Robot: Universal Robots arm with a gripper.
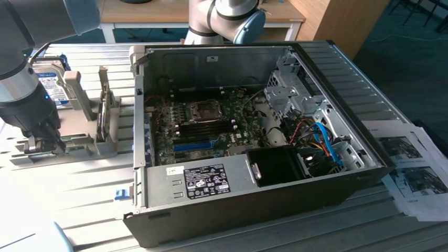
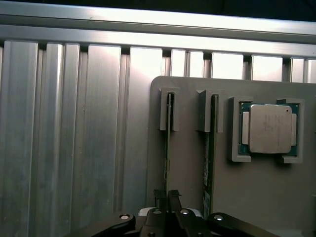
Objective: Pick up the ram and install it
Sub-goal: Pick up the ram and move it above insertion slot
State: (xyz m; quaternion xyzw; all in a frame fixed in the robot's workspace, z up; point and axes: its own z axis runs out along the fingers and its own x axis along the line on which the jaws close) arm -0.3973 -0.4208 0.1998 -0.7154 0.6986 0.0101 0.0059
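The open computer case [image 1: 231,220] sits on the ribbed metal desk [image 1: 84,184] with wooden furniture [image 1: 140,13] and blue carpet [image 1: 413,63] behind it, and I judge nothing is installed yet, so the lift, the carry and the seating are all left. Well apart from the case, toward the exterior view's left, I hang low over the grey holder [image 2: 256,197], where the ram [image 2: 168,143] stands on edge in its slot beside a second stick [image 2: 210,148] and a square processor [image 2: 269,128]. My fingers [image 2: 174,197] stand narrow on either side of the ram's edge, though I cannot tell whether they pinch it.
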